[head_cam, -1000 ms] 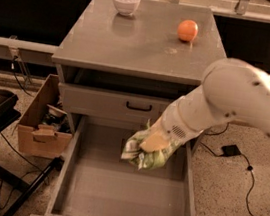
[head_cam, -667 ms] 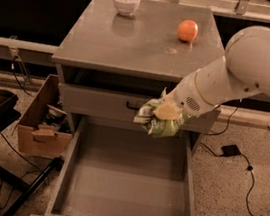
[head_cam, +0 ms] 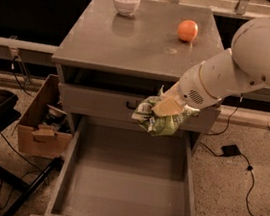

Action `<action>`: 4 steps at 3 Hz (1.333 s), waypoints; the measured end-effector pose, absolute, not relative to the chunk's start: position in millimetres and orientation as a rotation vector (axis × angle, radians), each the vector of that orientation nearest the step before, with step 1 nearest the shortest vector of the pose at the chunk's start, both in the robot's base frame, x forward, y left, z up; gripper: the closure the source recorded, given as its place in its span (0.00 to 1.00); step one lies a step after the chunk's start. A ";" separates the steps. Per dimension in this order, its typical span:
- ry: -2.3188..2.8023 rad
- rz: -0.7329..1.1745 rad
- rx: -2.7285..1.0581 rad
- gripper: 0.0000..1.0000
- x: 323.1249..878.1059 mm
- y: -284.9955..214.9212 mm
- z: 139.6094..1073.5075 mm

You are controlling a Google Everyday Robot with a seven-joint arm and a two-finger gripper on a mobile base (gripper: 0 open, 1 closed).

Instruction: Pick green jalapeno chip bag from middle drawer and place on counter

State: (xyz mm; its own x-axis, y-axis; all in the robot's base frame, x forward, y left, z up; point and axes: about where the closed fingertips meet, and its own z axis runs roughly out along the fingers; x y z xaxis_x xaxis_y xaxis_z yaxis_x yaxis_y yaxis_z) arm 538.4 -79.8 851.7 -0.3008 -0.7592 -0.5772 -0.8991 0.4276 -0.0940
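My gripper [head_cam: 164, 109] is shut on the green jalapeno chip bag [head_cam: 165, 123], a crinkled green bag with a white patch. It holds the bag in the air in front of the shut top drawer front, above the back of the open middle drawer [head_cam: 125, 189], whose bare grey floor shows. The bag hangs at about the level of the counter [head_cam: 135, 37] and just in front of its front edge. My white arm reaches in from the right.
A white bowl [head_cam: 126, 2] stands at the counter's back left and an orange [head_cam: 187, 30] at its back right. A cardboard box [head_cam: 42, 121] of clutter sits on the floor left of the drawer. Cables and a black adapter [head_cam: 231, 150] lie on the floor.
My gripper has lifted the chip bag up out of the middle drawer to about the height of the counter top, moving slightly right.
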 end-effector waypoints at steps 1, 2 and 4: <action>2.112 0.295 -1.407 1.00 553.6 -84.8 864.6; 2.061 0.145 -1.457 1.00 605.8 -103.0 901.6; 1.921 0.032 -1.522 1.00 717.6 -77.4 946.6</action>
State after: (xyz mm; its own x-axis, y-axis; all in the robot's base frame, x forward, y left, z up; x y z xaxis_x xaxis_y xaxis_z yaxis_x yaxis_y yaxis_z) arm 717.6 -77.4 946.6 -0.0881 -0.8535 -0.5136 -0.8702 0.3168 -0.3773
